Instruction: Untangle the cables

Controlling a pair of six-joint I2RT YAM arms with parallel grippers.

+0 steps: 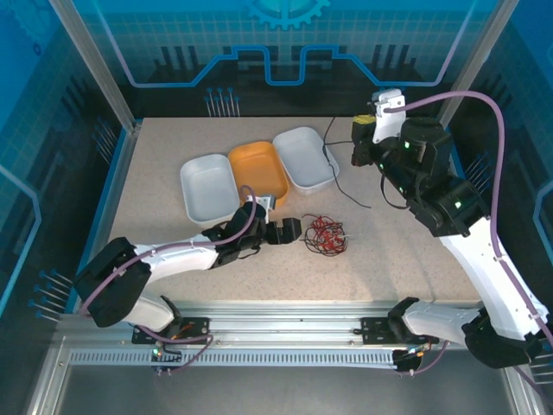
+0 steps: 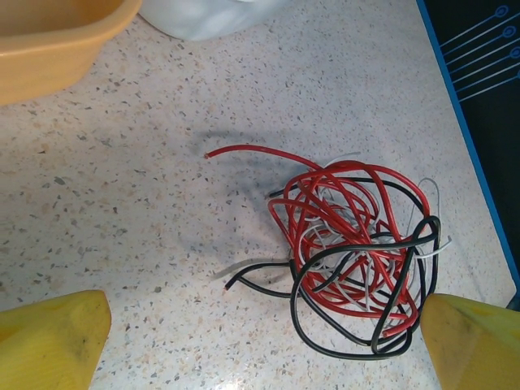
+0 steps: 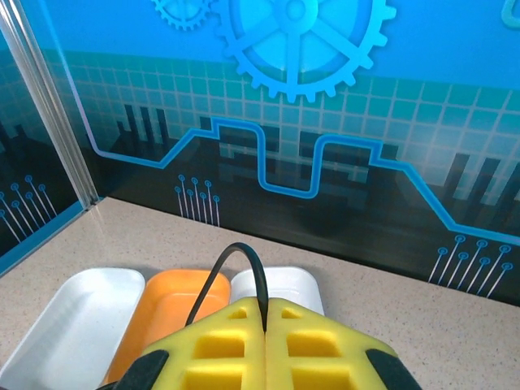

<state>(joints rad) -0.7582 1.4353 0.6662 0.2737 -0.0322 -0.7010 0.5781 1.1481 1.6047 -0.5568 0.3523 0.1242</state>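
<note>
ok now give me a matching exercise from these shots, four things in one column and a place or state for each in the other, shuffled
Column one
1. left gripper
2. right gripper
3. orange tray
4. red cable

Column two
A. shut on a black cable
B. between two white trays
C. bunched up in the tangle on the table
D. open, close to the tangle

Pairs: 1-D, 2-A, 3-B, 4-C

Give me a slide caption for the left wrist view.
Open left gripper hovers over tangled red, black and white cables.
</note>
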